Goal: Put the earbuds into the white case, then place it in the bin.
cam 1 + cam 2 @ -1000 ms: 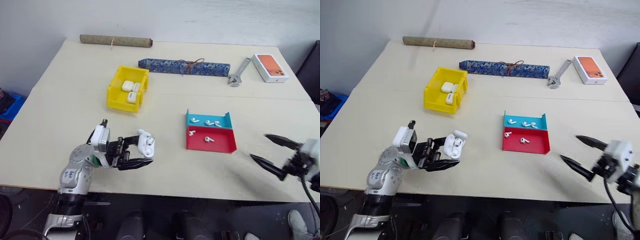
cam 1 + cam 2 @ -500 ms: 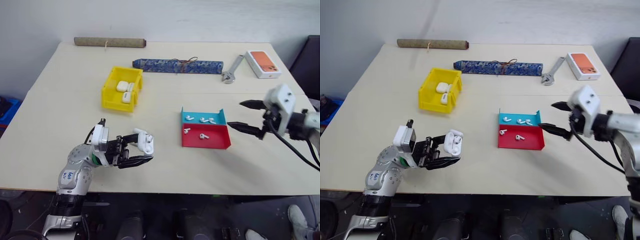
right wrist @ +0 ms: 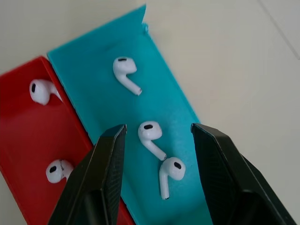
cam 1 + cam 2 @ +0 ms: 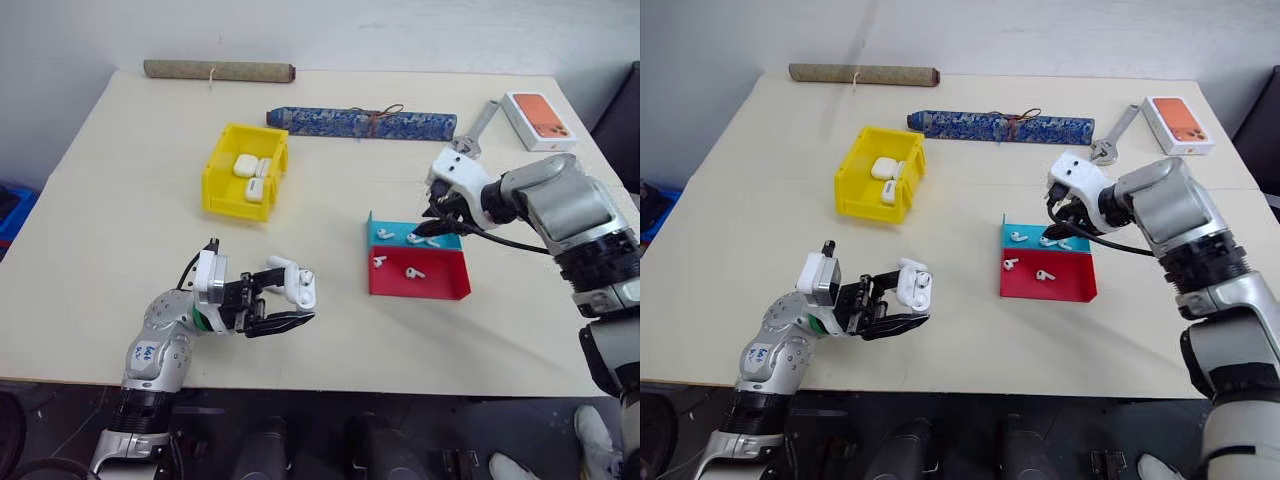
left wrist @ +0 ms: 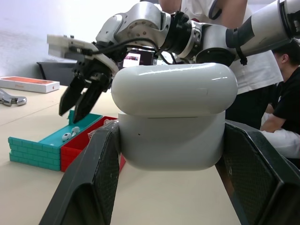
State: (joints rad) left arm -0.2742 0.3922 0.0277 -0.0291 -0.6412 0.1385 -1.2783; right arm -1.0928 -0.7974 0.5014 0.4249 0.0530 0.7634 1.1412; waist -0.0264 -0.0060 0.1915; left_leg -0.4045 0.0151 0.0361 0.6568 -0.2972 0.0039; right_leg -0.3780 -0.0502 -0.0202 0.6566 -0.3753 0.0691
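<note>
My left gripper [image 4: 291, 303] is shut on the white case [image 4: 297, 285], held above the table's near left part with its lid flipped up; the case's smooth body [image 5: 171, 119] sits between the black fingers [image 5: 93, 178]. My right gripper [image 3: 158, 129] hangs open over the blue tray [image 4: 440, 241]. Its two fingers straddle one of the earbuds [image 3: 150, 133] without touching it. Two more earbuds [image 3: 125, 68] [image 3: 169, 171] lie in that tray, and two lie in the red tray [image 4: 440, 285]. The yellow bin [image 4: 228, 203] stands at the back left with white cases [image 4: 243, 165] inside.
Along the far edge lie a brown roll [image 4: 218, 71], a blue patterned roll [image 4: 365, 122], a wrench [image 4: 478, 125] and an orange-topped box [image 4: 540, 115]. A person [image 5: 281, 93] sits beyond the table in the left wrist view.
My right arm has swung in from the table's right edge to above the blue tray, and its fingers have narrowed. The left gripper and its case have stayed put.
</note>
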